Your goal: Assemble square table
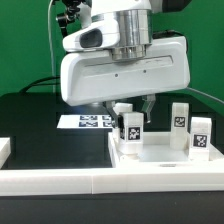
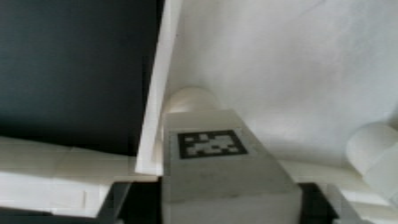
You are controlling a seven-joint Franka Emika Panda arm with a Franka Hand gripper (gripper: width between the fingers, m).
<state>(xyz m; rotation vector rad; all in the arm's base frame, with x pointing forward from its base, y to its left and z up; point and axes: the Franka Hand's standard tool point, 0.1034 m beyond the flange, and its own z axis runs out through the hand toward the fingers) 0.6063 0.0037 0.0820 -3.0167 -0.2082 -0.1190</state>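
Observation:
The white square tabletop (image 1: 160,153) lies flat at the exterior view's right, with four short white tagged legs standing on it. My gripper (image 1: 133,112) has come straight down over the nearest-left leg (image 1: 131,127), and its fingers press against both sides of it. In the wrist view that leg (image 2: 222,150) fills the space between the dark fingers (image 2: 137,198), its tag facing the camera. The tabletop (image 2: 285,60) spreads behind it, and its raised rim runs beside the black table. Two more legs (image 1: 180,115) (image 1: 200,137) stand farther to the exterior view's right.
The marker board (image 1: 90,121) lies on the black table behind the tabletop's left corner. A long white border wall (image 1: 60,185) runs along the front. Another leg (image 2: 377,140) shows at the edge of the wrist view.

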